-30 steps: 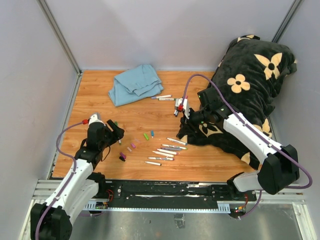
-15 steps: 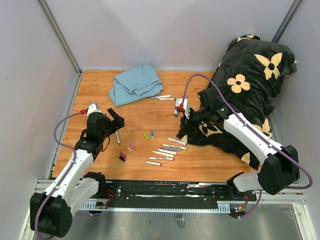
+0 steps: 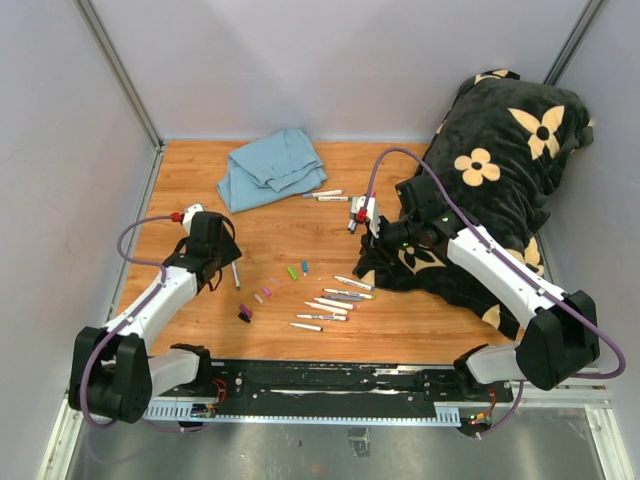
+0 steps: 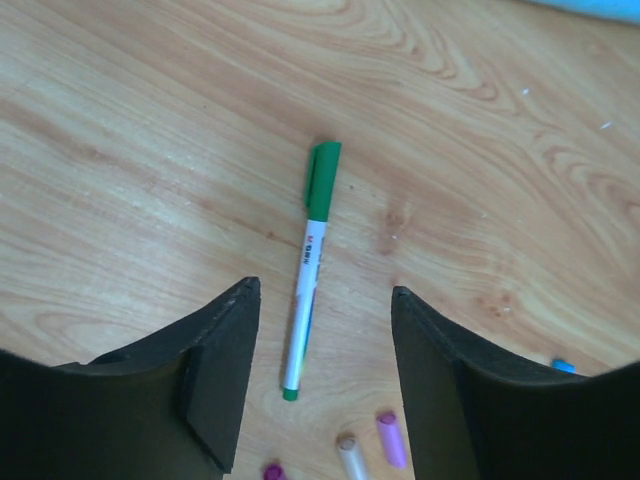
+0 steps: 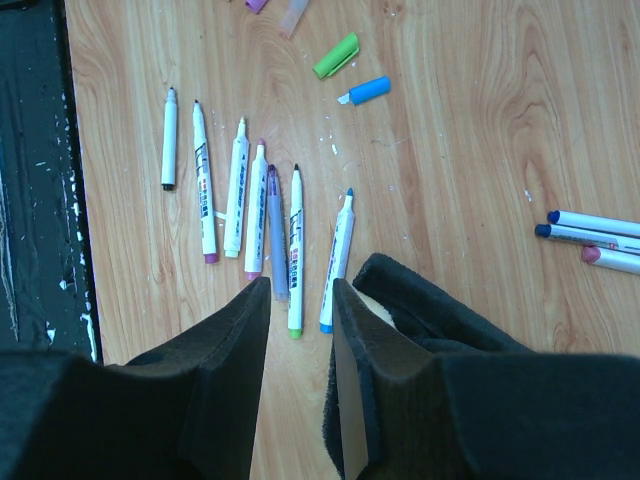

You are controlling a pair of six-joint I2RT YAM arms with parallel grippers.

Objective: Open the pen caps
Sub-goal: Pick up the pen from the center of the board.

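**Left end effector poised over a green-capped pen on a wooden table**

Seen from above, two robot arms reach over a wooden table (image 3: 190, 180). A blue cloth (image 3: 268, 168) lies by the far edge and a black flowered blanket (image 3: 500, 160) covers the right side.

The left end effector (image 4: 325, 290) hangs over the left part of the table. It is open wide and empty, with one finger to each side of a green-capped pen (image 4: 305, 290) lying flat below. The green cap (image 4: 323, 180) sits on the far end of the pen, beyond the fingertips.

The right end effector (image 5: 300, 290) hovers near the blanket's edge, open only narrowly and holding nothing. Below it, towards the near edge, lies a row of uncapped pens (image 5: 238, 190). Loose caps (image 5: 336, 56) in green, blue, pink and purple are scattered between the row and the green-capped pen. Five more pens (image 5: 600, 225) lie towards the far edge.

The cap looks like light, stiff, smooth plastic, probably held on by a snug push fit. It is small, so a grip could easily slip. The round barrel may roll if nudged. A sound hold would be across the white barrel near its middle, with the other end effector pinching the cap's sides and pulling straight along the pen.
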